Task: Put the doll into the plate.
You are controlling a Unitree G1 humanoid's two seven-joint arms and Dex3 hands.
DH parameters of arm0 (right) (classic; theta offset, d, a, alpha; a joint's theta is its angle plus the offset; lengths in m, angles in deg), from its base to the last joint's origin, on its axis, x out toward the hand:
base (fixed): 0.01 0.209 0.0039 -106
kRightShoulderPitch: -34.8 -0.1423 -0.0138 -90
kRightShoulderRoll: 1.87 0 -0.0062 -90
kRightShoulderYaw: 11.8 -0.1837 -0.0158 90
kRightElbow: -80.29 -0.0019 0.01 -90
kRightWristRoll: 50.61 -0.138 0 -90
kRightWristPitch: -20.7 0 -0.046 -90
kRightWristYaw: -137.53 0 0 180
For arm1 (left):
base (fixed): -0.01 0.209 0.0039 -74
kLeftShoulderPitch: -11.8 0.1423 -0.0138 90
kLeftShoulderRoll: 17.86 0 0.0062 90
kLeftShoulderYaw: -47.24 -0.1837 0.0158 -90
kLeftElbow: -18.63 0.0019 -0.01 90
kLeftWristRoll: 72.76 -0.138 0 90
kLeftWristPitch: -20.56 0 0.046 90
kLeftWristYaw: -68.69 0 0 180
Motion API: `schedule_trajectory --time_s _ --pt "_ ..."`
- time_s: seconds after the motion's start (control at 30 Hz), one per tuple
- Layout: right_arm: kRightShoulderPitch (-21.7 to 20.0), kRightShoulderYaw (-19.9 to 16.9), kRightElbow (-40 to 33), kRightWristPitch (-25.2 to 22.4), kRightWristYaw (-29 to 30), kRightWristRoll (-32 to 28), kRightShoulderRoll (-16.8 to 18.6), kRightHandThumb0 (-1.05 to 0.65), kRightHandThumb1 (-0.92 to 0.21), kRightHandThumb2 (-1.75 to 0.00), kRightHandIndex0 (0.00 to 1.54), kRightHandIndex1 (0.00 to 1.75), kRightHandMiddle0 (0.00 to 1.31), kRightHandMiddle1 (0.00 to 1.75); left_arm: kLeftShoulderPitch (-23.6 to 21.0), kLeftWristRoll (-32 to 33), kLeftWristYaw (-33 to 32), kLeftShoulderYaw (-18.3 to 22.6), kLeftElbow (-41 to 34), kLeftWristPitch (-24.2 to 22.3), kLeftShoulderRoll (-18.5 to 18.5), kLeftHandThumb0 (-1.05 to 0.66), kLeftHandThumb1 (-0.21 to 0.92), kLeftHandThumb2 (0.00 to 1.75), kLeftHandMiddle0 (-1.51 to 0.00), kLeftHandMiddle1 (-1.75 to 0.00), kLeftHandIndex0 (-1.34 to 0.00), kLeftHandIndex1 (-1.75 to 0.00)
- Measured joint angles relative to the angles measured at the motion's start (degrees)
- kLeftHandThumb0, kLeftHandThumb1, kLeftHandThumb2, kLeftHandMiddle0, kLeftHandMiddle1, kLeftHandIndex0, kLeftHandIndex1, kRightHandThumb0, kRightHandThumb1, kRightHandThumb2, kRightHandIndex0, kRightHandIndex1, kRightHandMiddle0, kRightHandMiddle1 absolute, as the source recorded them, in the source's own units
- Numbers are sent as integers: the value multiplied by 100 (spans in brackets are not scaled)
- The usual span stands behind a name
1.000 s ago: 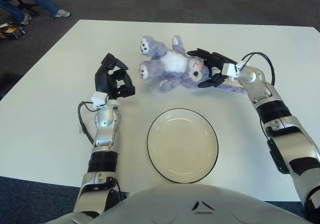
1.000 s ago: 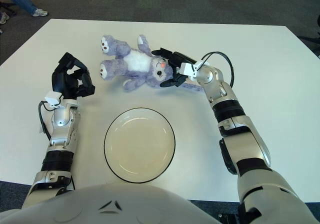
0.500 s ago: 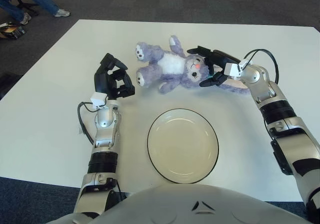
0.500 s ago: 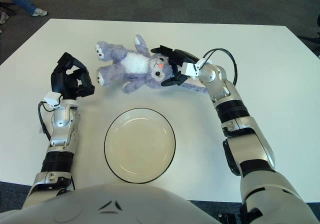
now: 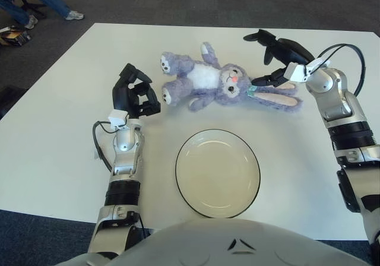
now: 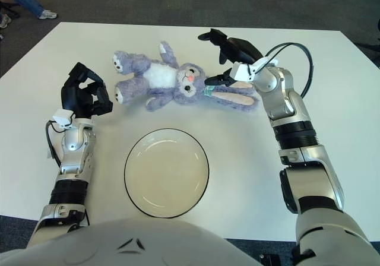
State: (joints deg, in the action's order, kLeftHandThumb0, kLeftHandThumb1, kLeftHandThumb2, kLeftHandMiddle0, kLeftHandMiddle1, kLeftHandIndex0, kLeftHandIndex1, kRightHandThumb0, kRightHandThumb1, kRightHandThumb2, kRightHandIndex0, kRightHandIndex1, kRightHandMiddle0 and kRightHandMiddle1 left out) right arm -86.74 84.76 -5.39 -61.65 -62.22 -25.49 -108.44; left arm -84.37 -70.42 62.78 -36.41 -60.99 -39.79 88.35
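Since half a second ago, the right robot hand [image 5: 279, 55] has let go of the doll's head and lifted back toward the far right, so the doll's long ears now show for the most part. That robot hand hangs just beyond the ears with its dark fingers [image 5: 265, 38] spread wide and nothing between them; one fingertip shows close over the ear, but whether it touches cannot be told.

The plate [image 5: 217, 172], cream with a thin dark rim, lies on the white counter [image 5: 59, 129] nearer the robot than the doll and holds nothing. The left robot hand [image 5: 135, 94] stands to the left of the doll, fingers curled together around nothing, apart from the doll's feet. Nothing lies between the doll and the plate. Past the counter's far left corner, a person's jeans-clad legs and shoes [image 5: 74, 15] show on the dark carpet.

The doll [image 5: 208, 82] is a purple plush rabbit with a white belly, pink nose and pale pink inner ears. It lies on its back on the counter just beyond the plate, feet toward the left, ears stretched toward the right.

A small teal detail at the base of the doll's ear is too small to make out. The person is cut off by the frame edge.
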Motion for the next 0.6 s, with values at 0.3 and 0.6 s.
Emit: schedule_trajectory --time_s 0.3,0.6 --pt "246 -138 -1011 -893 8 194 4 -73 -46 -76 6 48 0 73 -23 49 20 0 75 62 -2 -50 26 138 -133 -175 -66 -175" --pt "249 -107 -1025 -885 115 132 111 -84 -53 -65 4 28 0 62 -53 60 21 0 110 89 -1 -50 26 139 -133 -175 -66 -175"
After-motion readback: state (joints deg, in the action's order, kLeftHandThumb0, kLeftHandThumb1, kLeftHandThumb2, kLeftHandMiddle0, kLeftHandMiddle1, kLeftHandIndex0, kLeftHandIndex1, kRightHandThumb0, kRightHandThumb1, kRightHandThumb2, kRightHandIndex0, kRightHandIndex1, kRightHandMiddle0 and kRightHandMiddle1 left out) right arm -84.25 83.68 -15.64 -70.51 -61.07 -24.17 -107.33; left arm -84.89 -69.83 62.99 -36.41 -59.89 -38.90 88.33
